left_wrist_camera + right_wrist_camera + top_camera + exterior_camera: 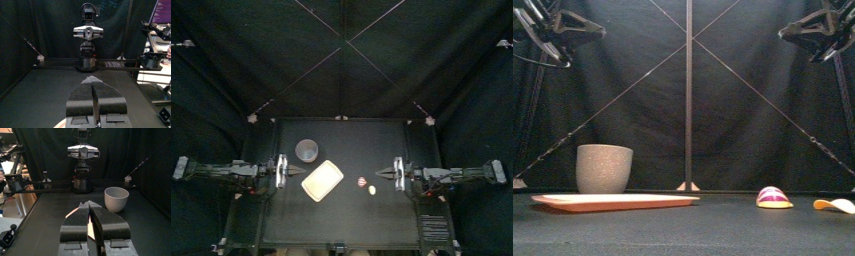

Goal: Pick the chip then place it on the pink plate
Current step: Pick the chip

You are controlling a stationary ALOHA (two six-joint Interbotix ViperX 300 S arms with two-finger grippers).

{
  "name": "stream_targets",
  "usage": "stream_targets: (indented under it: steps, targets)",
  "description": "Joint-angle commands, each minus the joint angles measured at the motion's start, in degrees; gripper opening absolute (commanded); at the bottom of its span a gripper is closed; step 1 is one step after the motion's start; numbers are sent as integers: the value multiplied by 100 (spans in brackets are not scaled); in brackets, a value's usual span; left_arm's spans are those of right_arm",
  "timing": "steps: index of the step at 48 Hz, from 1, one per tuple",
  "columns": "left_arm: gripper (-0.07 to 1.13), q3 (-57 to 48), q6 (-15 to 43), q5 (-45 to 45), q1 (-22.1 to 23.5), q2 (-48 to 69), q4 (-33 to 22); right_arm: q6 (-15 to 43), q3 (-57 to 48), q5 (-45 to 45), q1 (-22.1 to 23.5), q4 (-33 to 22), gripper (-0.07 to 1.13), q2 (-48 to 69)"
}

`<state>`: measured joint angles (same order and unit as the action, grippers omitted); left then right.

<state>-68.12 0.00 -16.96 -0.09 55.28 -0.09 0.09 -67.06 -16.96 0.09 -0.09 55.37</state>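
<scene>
black table, pink tray, cup, chip, toy

Black arms, silver cross-plates, black-jawed left tool, right tool

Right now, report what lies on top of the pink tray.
Nothing: from above, the pink tray shows bare, with no part of it covered. The grey cup stands behind it, apart.

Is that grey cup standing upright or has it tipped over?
Upright: the grey cup stands on its base behind the pink tray, with its open mouth facing up.
</scene>
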Motion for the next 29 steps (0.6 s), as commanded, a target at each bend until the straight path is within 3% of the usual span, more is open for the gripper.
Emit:
stream_targets:
  steps: [1,9,18,24,29]
  targets:
    - [1,9,-26,0,9,-35,-53,70,-53,0,18,62,4,-193]
    - [1,-44,-26,0,9,-35,-141,580,-316,193,88,817,5,-606]
    - [1,-44,-18,0,9,-35,-202,1670,-738,694,62,1969,9,-932]
    - [1,-62,-18,-26,18,-35,-202,2443,-896,1195,9,2391,24,-1028]
    - [1,-70,-18,-26,9,-35,-211,3217,-932,1696,-44,2566,46,-1125]
